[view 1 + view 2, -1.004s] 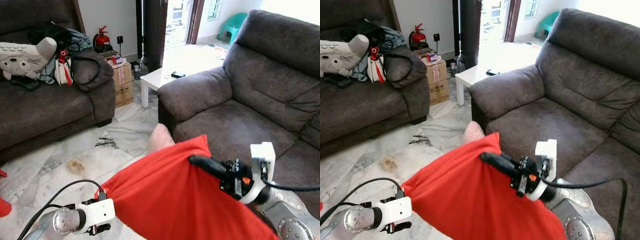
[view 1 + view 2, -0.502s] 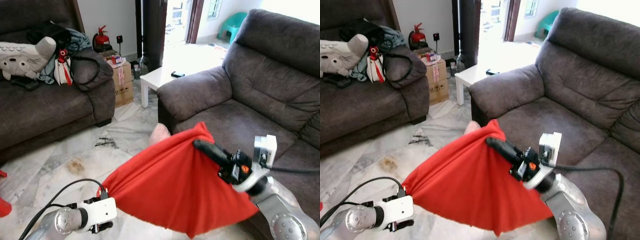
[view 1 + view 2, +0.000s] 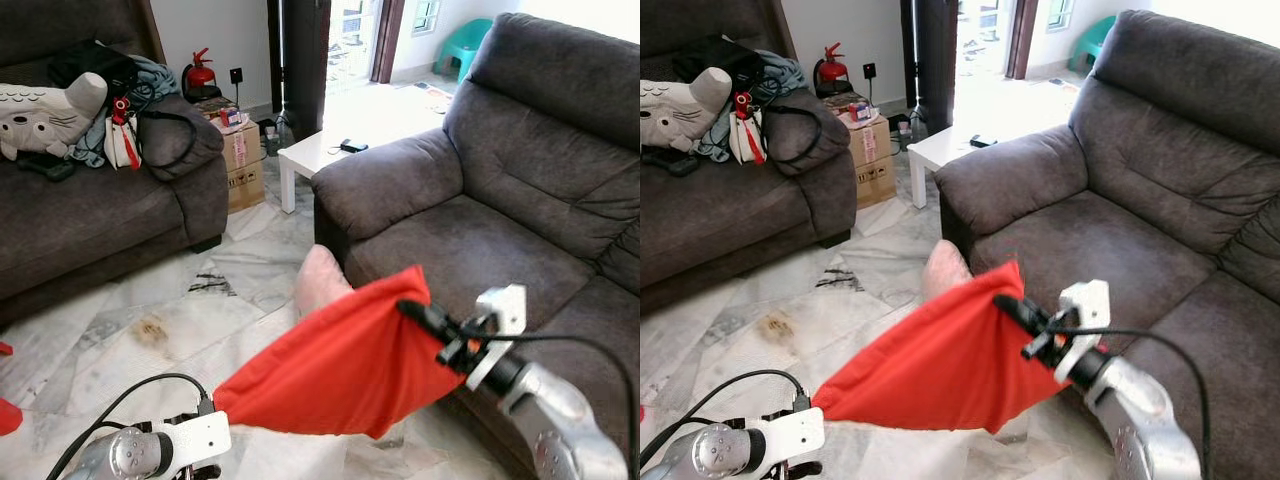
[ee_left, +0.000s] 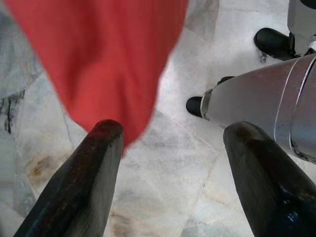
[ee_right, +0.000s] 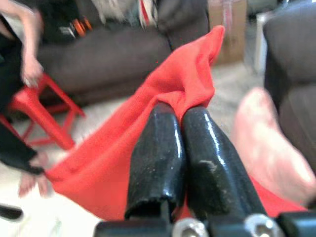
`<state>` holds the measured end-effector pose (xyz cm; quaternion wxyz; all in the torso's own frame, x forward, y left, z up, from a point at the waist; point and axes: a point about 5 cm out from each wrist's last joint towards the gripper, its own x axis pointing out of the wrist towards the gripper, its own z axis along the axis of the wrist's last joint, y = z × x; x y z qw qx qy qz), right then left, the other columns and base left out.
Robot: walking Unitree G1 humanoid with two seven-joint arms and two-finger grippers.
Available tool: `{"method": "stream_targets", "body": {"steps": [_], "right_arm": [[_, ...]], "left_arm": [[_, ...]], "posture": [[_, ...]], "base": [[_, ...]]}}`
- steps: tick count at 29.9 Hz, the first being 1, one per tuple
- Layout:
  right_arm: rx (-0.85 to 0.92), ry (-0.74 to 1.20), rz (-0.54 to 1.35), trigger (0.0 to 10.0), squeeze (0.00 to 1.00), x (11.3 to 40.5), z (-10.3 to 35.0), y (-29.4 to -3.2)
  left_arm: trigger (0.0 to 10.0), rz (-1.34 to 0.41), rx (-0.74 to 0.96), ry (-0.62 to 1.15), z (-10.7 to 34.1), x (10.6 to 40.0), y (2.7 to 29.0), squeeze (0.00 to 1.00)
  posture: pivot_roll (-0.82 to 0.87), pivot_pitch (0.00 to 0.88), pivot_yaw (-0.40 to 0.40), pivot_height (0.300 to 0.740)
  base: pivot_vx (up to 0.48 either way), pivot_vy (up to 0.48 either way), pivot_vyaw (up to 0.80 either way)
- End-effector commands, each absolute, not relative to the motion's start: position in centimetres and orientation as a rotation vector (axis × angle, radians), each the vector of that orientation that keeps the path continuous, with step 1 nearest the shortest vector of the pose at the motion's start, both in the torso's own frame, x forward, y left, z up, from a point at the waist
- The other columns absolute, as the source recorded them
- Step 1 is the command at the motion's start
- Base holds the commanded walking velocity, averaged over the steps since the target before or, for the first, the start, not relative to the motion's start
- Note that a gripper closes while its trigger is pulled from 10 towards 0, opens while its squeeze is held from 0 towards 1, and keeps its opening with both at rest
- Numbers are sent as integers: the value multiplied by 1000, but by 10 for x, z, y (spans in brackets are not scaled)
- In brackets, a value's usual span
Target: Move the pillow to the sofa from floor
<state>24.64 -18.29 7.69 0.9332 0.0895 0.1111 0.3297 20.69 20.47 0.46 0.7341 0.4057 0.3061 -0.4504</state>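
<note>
The red pillow [image 3: 345, 370] is up in the air, off the floor [image 3: 150, 340]. It hangs just in front of the big grey sofa [image 3: 480, 240] on the robot's right side, low by the seat edge. It looks soft and floppy, like a sack.

The right hand [image 3: 425, 312] pinches the top corner of the pillow, and its two black fingers [image 5: 163, 148] are pressed together on the red cloth. The left hand [image 4: 168, 148] is down low by the other end of the pillow. Its two fingers are spread wide apart, and the red corner hangs just by one finger [image 4: 94, 163] but is not squeezed.

A moment ago the pillow was big and close under the camera. Now the right arm has reached out and carried it toward the sofa seat, and it looks smaller and farther away. That means the job is nearly done, I think. The pillow needs to go up and over the seat, then the right hand can let go.

Behind the pillow is a pink thing [image 3: 320, 280] on the floor. Farther off are a little white bench [image 3: 315, 155], a cardboard box [image 3: 245, 160], and another sofa [image 3: 90, 210] with a stuffed toy [image 3: 45, 105] on it.
</note>
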Motion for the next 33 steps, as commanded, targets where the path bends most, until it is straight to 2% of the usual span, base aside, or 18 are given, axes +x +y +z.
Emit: {"method": "stream_targets", "body": {"steps": [1,4,6,8,10,15,23,33], "right_arm": [[157,74,647,10000,0,257,100,-185],[193,37,537,10000,0,265,99,-192],[236,3,536,10000,0,266,103,-192],[297,-29,579,10000,0,265,109,-188],[393,-100,716,10000,0,257,124,-179],[496,-201,830,10000,0,248,144,-172],[565,-291,914,10000,0,242,165,-169],[677,-414,930,10000,0,243,193,-167]], "left_arm": [[10000,-1002,912,693,3,205,208,0],[10000,-1004,911,700,1,205,209,0],[10000,-1005,911,704,-1,204,209,0],[10000,-1007,910,707,-2,203,210,0],[10000,-1008,908,711,-3,202,211,0],[10000,-1018,903,714,-4,202,210,0],[10000,-1032,895,714,-6,200,208,0],[10000,-1038,888,730,-8,198,208,0]], "posture": [[49,0,-40,740],[49,0,-39,740],[52,0,-39,740],[53,0,-39,740],[54,0,-39,740],[51,0,-37,740],[50,0,-37,740],[50,0,-37,740]], "base": [[0,0,0],[0,0,0],[0,0,0],[0,0,0],[0,0,0],[0,0,0],[0,0,0],[0,0,0]]}}
